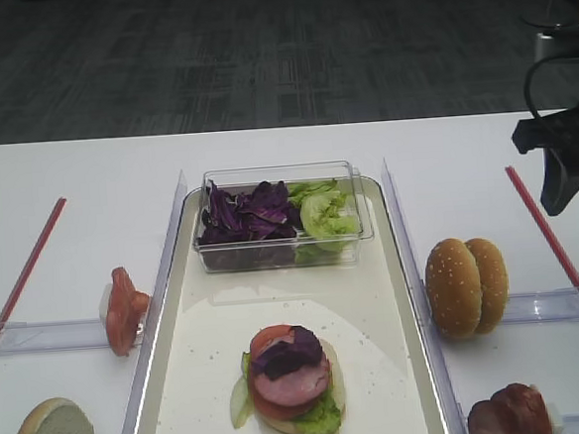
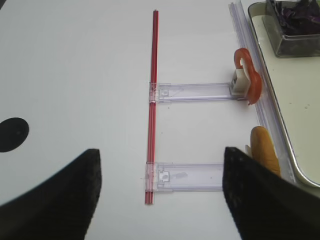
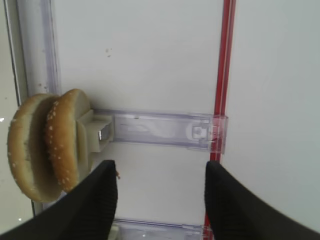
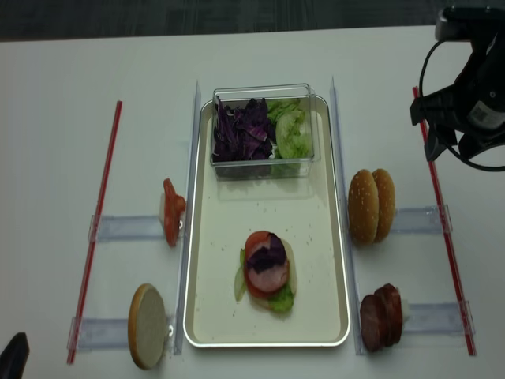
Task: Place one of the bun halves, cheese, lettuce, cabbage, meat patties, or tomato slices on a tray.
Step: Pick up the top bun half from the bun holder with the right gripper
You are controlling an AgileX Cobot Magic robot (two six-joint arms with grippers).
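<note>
Beside the tray (image 4: 335,260), upright bun halves (image 4: 372,205) stand below the empty, open right tool (image 3: 160,195); left tool (image 2: 160,200) open.

Bright, even overhead light fills the room and whitens the table (image 1: 69,193), with only soft, short shadows. A pale sheen glares off the tray (image 1: 376,310) at its centre. Both wrist views are softer, the dark fingers (image 3: 95,205) along their lower edge blurred, out of focus.

Two high views face the tray (image 1: 400,299): one oblique from front, one straight down. Wrist cams look down close, the right one seeing bun halves (image 3: 47,145) at frame left.
</note>
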